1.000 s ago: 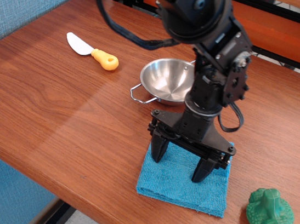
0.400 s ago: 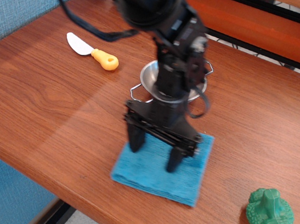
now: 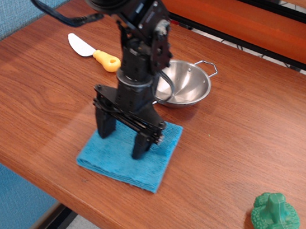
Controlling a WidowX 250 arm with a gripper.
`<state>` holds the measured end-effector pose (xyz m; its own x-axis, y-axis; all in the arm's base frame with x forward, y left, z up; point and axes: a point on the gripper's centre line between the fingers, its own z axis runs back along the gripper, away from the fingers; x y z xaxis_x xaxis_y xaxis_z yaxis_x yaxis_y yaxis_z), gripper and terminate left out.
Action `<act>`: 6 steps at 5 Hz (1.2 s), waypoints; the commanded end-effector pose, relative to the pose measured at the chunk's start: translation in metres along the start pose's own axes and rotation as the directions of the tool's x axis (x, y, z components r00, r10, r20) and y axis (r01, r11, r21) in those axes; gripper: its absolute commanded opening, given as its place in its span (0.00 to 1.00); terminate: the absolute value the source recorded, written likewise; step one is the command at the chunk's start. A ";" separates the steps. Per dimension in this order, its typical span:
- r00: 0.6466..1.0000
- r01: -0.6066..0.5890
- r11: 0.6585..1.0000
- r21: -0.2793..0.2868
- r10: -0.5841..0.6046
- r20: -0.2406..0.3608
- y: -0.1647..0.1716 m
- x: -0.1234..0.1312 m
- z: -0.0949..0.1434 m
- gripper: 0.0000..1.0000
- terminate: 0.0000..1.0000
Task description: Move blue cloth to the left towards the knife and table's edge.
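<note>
Observation.image shows the blue cloth (image 3: 128, 153) lying flat at lower centre of the frame, its near edge close to the table (image 3: 41, 105) front edge. The gripper (image 3: 123, 137) stands upright over it, jaws spread apart, both fingertips pressed down onto the fabric. Bare wood stretches from the cloth toward the left of the frame, with nothing lying in that strip. The knife (image 3: 93, 52) rests at upper left, well apart from the cloth, white blade pointing left. A steel bowl (image 3: 185, 85) sits just behind the arm, near the cloth's far edge. A green toy (image 3: 275, 217) sits at lower right, well apart from the cloth.
</note>
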<state>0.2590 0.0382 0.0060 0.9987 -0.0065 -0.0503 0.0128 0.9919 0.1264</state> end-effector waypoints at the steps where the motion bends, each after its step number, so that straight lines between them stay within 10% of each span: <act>1: 0.995 -0.081 0.997 0.013 0.081 -0.066 0.063 -0.004 -0.030 1.00 0.00; 6: 0.984 -0.158 0.986 0.056 0.162 -0.076 0.133 -0.022 -0.037 1.00 0.00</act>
<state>0.2622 0.1591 0.0070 0.9911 0.1309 -0.0234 -0.1239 0.9732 0.1938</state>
